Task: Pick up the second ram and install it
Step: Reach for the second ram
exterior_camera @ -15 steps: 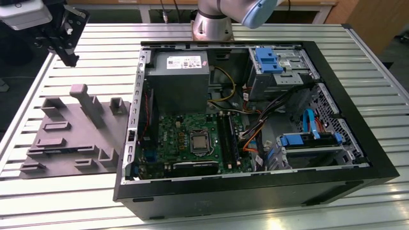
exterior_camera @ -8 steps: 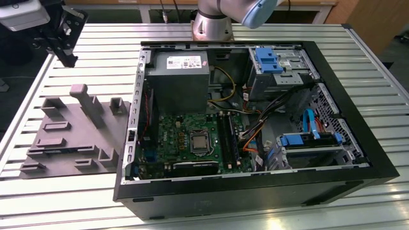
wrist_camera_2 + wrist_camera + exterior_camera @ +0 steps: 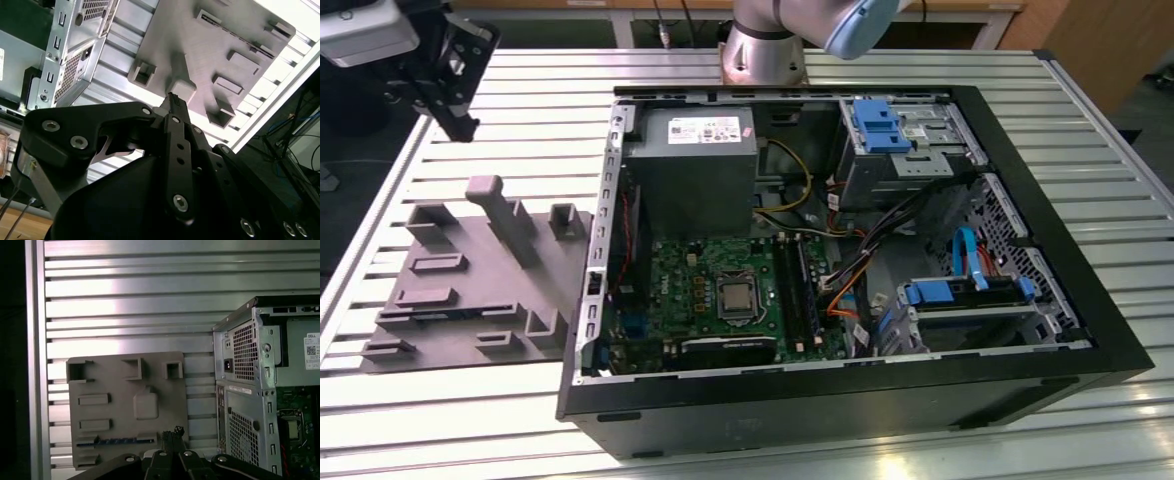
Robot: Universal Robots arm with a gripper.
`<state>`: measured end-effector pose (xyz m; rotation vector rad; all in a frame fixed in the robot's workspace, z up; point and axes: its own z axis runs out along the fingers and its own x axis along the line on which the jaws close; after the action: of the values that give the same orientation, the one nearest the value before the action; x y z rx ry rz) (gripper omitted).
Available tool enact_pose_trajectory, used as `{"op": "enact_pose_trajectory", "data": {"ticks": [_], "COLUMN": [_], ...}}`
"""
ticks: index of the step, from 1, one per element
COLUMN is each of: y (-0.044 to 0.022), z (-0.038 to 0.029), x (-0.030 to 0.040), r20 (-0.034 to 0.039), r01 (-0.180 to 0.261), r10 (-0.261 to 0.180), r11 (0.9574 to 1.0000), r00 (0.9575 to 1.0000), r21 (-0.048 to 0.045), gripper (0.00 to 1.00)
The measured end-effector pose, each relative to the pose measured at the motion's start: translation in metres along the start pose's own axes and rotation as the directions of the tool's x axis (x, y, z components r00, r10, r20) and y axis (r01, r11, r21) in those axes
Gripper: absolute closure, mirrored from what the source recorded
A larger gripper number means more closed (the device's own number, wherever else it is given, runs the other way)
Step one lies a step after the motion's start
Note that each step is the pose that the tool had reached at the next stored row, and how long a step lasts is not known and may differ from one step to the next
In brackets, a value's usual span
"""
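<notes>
First wrist view shows me the gripper (image 3: 172,432), fingers together and empty, hovering above the grey tray (image 3: 100,380) where the ram (image 3: 115,441) lies slotted, near the case (image 3: 245,390).

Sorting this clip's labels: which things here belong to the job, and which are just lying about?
Job: ram, holder, gripper, board slots.
Lying about: power supply, blue drive trays, cables.

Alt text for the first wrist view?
The gripper hangs above a grey plastic fixture on a slotted metal table, with the second ram, a dark strip, lying in one fixture slot. A computer case stands beside it.
</notes>
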<state>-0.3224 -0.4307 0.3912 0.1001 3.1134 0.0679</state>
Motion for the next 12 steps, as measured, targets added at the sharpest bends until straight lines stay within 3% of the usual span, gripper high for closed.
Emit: {"op": "enact_pose_trajectory", "data": {"ticks": [12], "y": [-0.003], "z": [-0.0001], "x": [0.0028], "r20": [-0.0001], "r01": [0.001], "r10": [-0.001], "r11": [1.0], "r00": [1.0], "r21": [0.0], "gripper": [0.89]}}
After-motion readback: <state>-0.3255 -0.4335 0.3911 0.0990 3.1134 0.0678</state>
